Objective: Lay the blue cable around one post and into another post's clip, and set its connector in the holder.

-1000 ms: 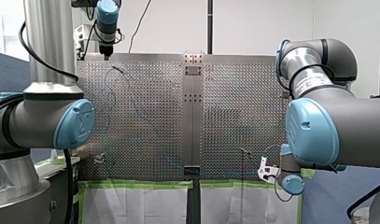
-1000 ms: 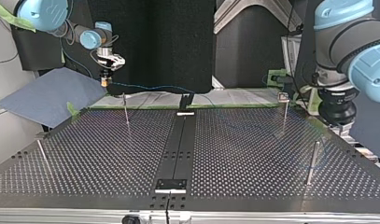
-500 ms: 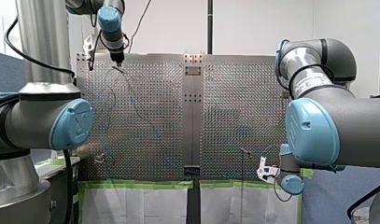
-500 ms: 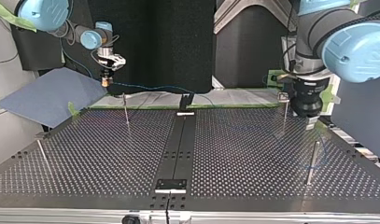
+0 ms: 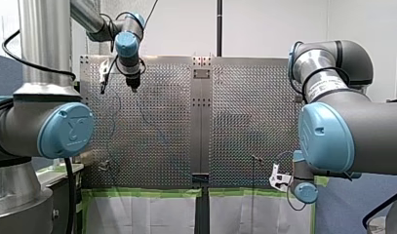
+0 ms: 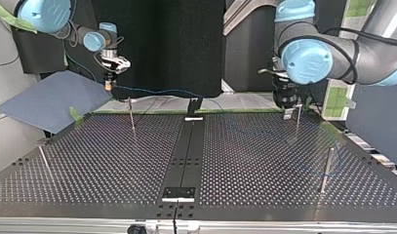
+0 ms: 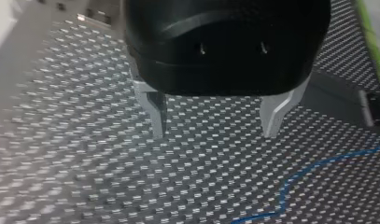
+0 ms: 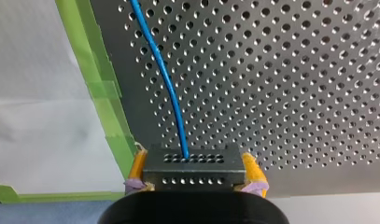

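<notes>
- Pincer on my right arm (image 8: 194, 173) is clamped shut, its yellow pads (image 8: 137, 170) gripping the connector (image 8: 192, 161), just off the worktop (image 8: 295, 93) edge lined with green tape (image 8: 101, 88).
- From it the blue cable (image 8: 166, 84) runs straight away across the perforated worktop.
- My left pincer (image 7: 214, 134) hangs wide open and empty above the worktop; cable slack lies ahead, off to one side, clear of its fingers (image 7: 157, 119).
- That arm looks nearer the slack; a thin post (image 6: 297, 119) stands near it, so room seems tight.
</notes>
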Action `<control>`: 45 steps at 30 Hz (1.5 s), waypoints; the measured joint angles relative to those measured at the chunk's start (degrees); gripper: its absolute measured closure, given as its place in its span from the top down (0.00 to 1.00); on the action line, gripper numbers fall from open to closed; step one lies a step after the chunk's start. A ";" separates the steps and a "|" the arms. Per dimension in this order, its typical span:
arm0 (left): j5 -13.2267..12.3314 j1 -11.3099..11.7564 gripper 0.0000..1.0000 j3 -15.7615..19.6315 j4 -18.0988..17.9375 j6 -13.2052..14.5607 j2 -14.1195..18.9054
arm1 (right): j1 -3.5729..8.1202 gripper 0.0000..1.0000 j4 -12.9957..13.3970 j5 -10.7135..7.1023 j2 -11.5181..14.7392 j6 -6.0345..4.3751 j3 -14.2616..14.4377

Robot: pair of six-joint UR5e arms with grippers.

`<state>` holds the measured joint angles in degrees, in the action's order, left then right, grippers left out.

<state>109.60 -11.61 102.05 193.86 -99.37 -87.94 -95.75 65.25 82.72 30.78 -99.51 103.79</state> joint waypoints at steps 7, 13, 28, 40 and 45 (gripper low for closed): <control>2.18 -3.37 1.00 3.38 -3.36 -2.39 -3.37 | 0.31 0.17 -0.65 0.42 0.03 0.28 -0.01; 1.57 -6.35 1.00 6.37 -6.32 -3.77 -6.35 | 0.31 0.17 -1.27 0.50 0.10 1.33 0.04; -0.88 -13.09 1.00 11.50 -13.07 -8.16 -13.09 | -0.07 0.17 -0.91 0.21 0.10 1.91 0.06; 0.34 -19.04 1.00 7.10 -19.00 -7.77 -19.03 | -0.10 0.17 -0.96 0.15 0.09 2.10 0.05; 0.79 -21.91 1.00 6.22 -21.90 -7.37 -21.91 | -0.10 0.17 -0.83 0.17 0.09 2.11 0.04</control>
<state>110.40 -33.52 108.27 171.96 -106.74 -109.85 -95.85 64.42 82.89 30.88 -97.40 103.83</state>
